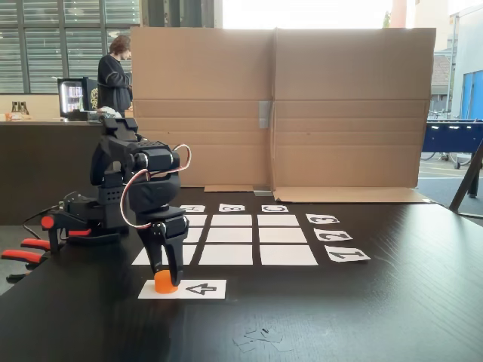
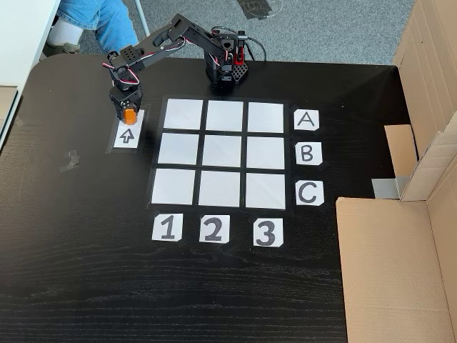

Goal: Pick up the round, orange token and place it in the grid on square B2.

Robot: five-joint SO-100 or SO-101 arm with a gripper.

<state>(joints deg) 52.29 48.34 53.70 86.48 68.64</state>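
Note:
The orange token [image 1: 165,283] [image 2: 129,114] rests on the white arrow card [image 1: 198,289] [image 2: 127,136], to the left of the grid [image 1: 283,255] [image 2: 265,191] in the overhead view and in front of its left part in the other fixed view. My gripper [image 1: 165,273] [image 2: 128,112] points straight down over the token, one finger on each side, and looks shut on it. The token's base still touches the card. Square B2 [image 1: 231,234] [image 2: 223,152], the middle white rectangle, is bare.
Letter cards A, B, C [image 2: 308,152] and number cards 1, 2, 3 [image 2: 213,229] edge the grid. Red-orange clamp handles [image 1: 26,250] hold the arm's base. A cardboard wall [image 1: 279,105] stands behind the table. A person [image 1: 113,75] stands far back.

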